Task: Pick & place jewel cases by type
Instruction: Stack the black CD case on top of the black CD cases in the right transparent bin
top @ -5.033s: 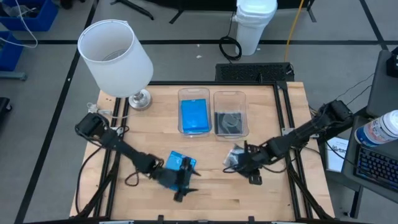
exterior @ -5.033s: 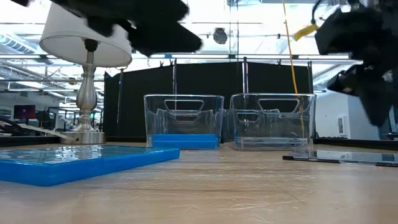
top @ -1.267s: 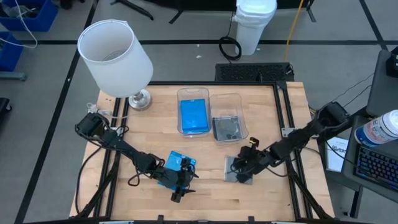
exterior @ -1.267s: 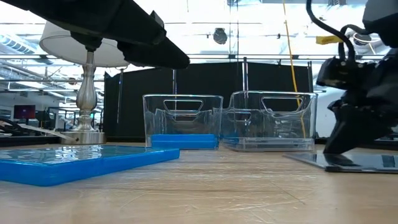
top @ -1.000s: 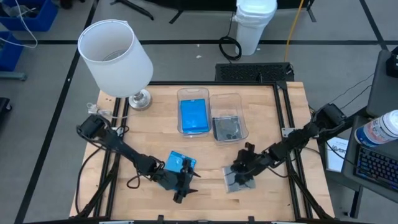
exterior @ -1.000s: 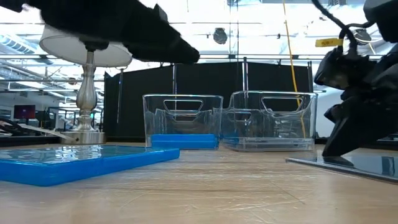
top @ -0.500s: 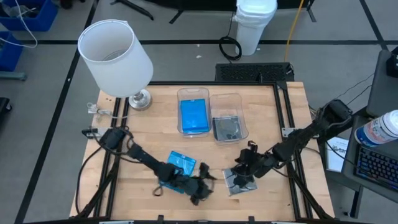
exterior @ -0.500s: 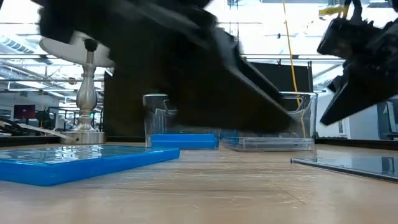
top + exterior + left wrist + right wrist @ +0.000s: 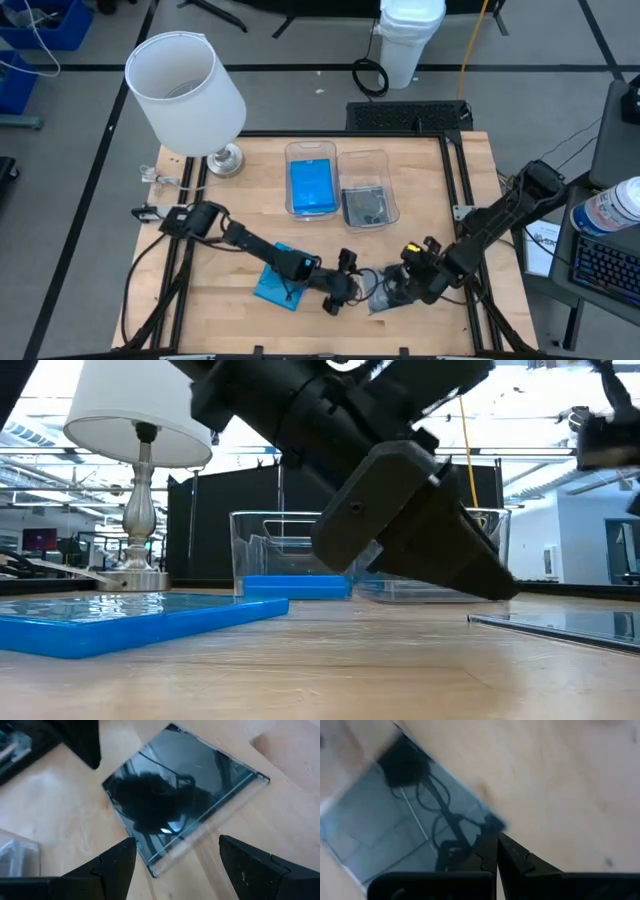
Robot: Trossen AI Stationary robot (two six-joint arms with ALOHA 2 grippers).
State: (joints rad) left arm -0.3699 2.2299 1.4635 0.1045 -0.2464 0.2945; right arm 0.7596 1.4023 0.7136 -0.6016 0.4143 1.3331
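Note:
A dark transparent jewel case [image 9: 382, 298] lies flat on the wooden table near its front edge, and also shows in the left wrist view [image 9: 180, 800] and the low view [image 9: 560, 622]. My left gripper [image 9: 345, 285] is open, low over the table just left of this case. Its two fingers flank the case's nearest corner [image 9: 155, 867] without touching. My right gripper [image 9: 402, 285] is shut and hovers over the case's right part [image 9: 405, 820]. A bright blue jewel case [image 9: 272, 288] lies flat under my left arm.
At the table's back stand two clear bins: the left one [image 9: 312, 150] holds a blue case, the right one [image 9: 368, 158] a dark case. A white-shaded lamp [image 9: 185, 90] stands at the back left corner. Bare wood lies along the near edge.
My left gripper has swung from above the blue case toward the table's right, sinking and rolling, and now faces the dark case. My right gripper has shut, sunk slightly over the dark case and turned. The dark case now lies flat; the blue case has kept its place.

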